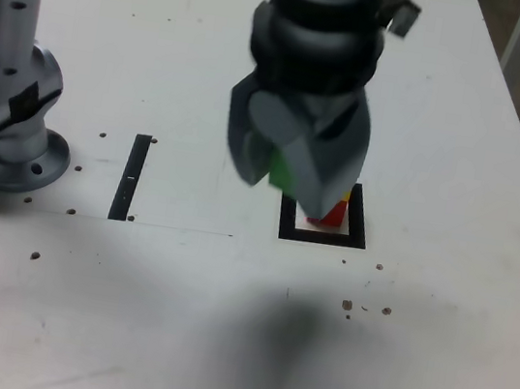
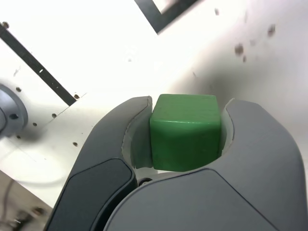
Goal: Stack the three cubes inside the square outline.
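My gripper is shut on the green cube, which fills the gap between its two grey fingers. In the exterior view the gripper hangs above the table with the green cube showing at its side. It hovers over the black square outline and hides part of it. Inside the outline a red cube peeks out below the fingertips, with a sliver of the yellow cube just above it. How those two sit on each other is hidden. A corner of the outline shows in the wrist view.
A straight black strip lies on the white table towards the exterior view's left, also in the wrist view. The arm's grey base stands at the far left. Small screw holes dot the table.
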{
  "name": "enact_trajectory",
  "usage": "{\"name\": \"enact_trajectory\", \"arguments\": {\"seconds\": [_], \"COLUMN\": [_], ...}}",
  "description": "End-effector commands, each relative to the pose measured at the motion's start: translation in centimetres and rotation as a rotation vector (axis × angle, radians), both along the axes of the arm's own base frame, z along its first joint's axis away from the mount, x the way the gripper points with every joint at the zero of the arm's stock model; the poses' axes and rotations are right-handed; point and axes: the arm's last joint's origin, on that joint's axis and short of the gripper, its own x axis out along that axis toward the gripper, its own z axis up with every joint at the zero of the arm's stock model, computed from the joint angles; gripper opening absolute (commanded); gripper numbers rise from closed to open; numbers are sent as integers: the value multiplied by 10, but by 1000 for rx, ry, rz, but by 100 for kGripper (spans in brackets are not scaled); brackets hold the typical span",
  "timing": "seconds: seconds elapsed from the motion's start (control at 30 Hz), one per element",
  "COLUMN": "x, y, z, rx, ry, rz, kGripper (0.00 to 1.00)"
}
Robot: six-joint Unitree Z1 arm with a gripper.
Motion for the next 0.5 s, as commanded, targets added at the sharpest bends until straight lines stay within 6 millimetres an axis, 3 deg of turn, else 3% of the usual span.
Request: {"name": "enact_trajectory", "arguments": {"seconds": [0.0,0.47], "x": [5,32], "y": [15,81], "z": [5,-4], "rx": [-8,-33], "ry": [-9,29], "rz": [64,307], "kGripper": [35,35]}}
